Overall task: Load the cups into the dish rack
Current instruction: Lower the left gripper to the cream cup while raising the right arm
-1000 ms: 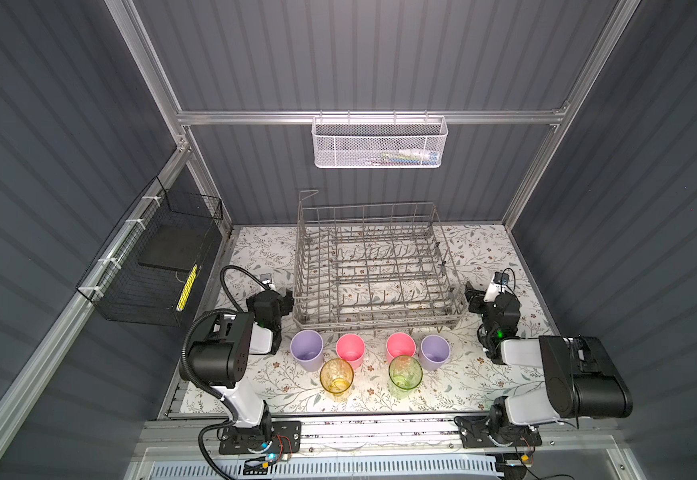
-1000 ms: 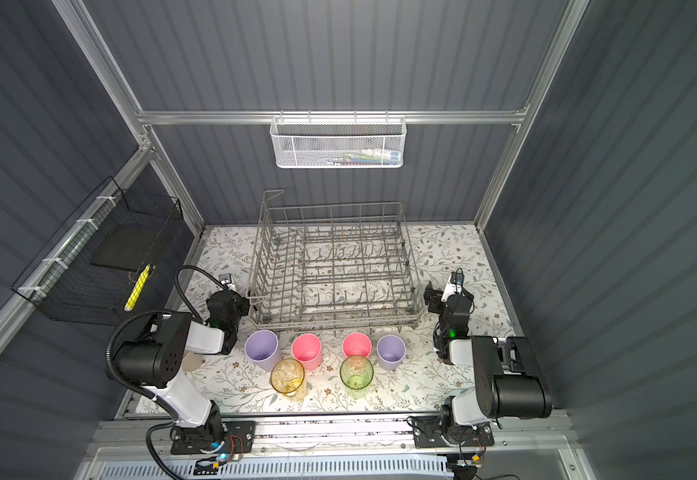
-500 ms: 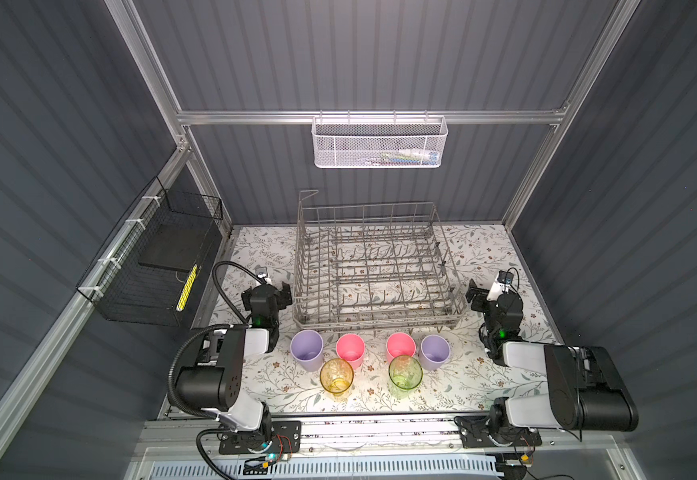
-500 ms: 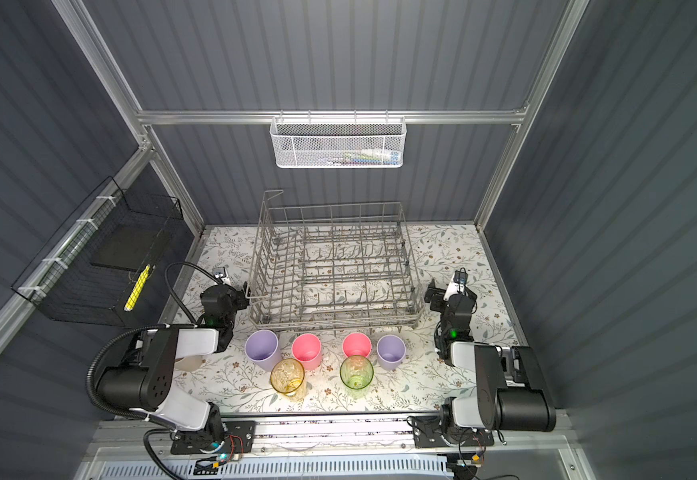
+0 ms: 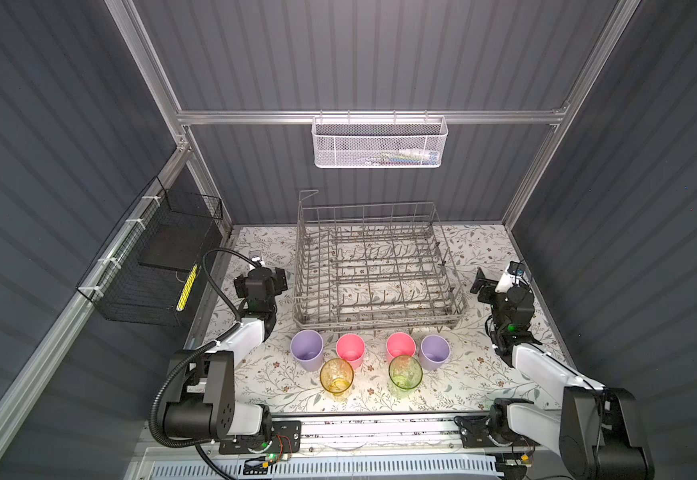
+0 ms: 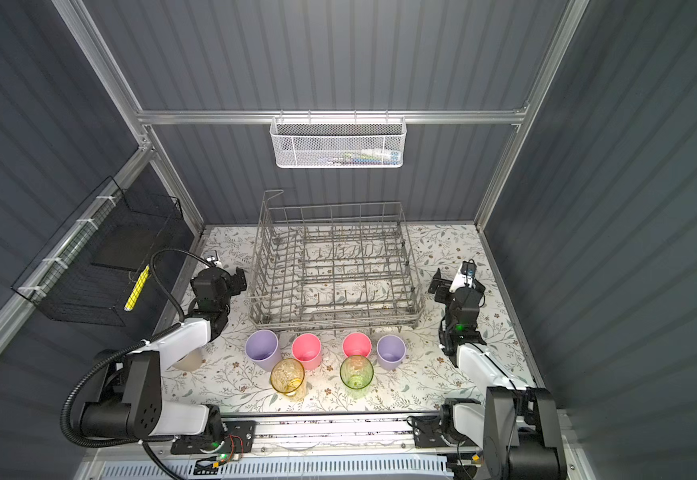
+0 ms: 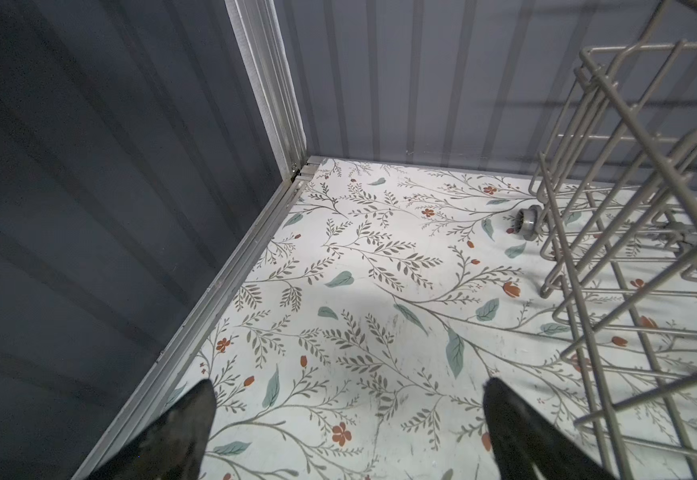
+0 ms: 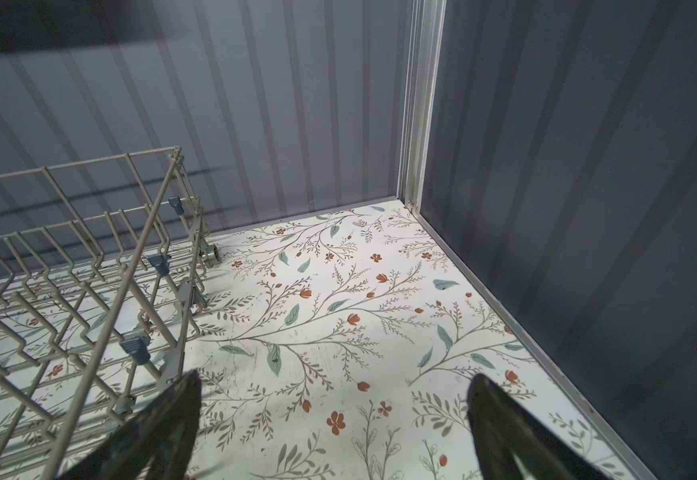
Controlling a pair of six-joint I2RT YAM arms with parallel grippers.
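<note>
Top views both show six cups upright in the lower centre of the frame, on the floral counter (image 5: 469,376) just in front of the dish rack (image 5: 376,323) and outside it. Four make a row: left lilac cup (image 5: 306,350), left pink cup (image 5: 350,351), right pink cup (image 5: 401,347), right lilac cup (image 5: 434,352). Nearer the bottom edge stand the yellow cup (image 5: 337,379) and the green cup (image 5: 405,376), each close against a pink one.

In a top view, what looks like a beige cup (image 6: 191,361) sits at lower left, mostly hidden under the left arm.

Beside the rack's left wall hangs the left hand (image 5: 260,279), and beside its right wall the right hand (image 5: 492,286), both apart from the cups. Each wrist view shows black fingers (image 7: 184,432) (image 8: 505,432) spread wide, with only patterned counter between them.

Higher in the frame, a white mesh basket (image 5: 380,145) hangs on the back rail and a black wire basket (image 5: 151,270) on the left wall.
</note>
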